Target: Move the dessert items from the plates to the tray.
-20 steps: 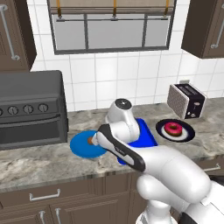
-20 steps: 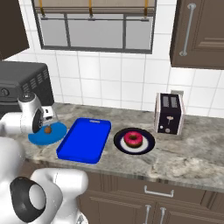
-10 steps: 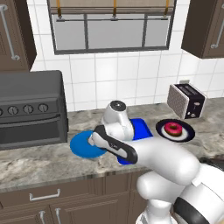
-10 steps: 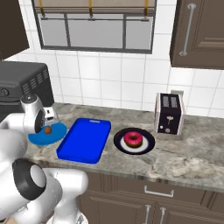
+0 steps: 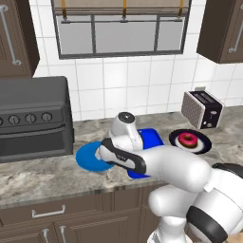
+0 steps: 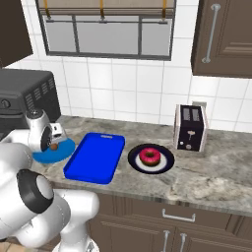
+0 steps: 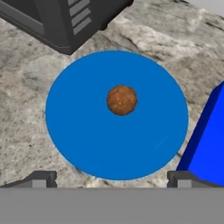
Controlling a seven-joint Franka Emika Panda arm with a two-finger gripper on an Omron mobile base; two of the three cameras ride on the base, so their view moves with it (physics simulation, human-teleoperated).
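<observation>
A small brown ball (image 7: pixel 122 99) rests near the middle of the round blue plate (image 7: pixel 87 131). My gripper (image 7: pixel 111 179) hangs above the plate's near side, open, with nothing between its fingers. In the right base view the ball (image 6: pixel 52 146) sits on that plate (image 6: pixel 61 151), just under my hand. The blue rectangular tray (image 6: pixel 96 157) lies right beside the plate, and its edge (image 7: pixel 210 140) shows in the hand view. Further right, a pink-frosted donut (image 6: pixel 150 156) lies on the small dark-rimmed plate (image 6: pixel 134 160). The left base view shows the donut (image 5: pixel 187 139) as well.
A black toaster oven (image 5: pixel 33 116) stands at the back left, close to the round plate, and its corner (image 7: pixel 65 22) reaches into the hand view. A silver toaster (image 6: pixel 189 129) stands behind the donut's plate. The counter's front edge runs just below the plates.
The hand has shifted slightly left and a little lower over the round blue plate. The jaws have stayed open. The desserts have not moved.
</observation>
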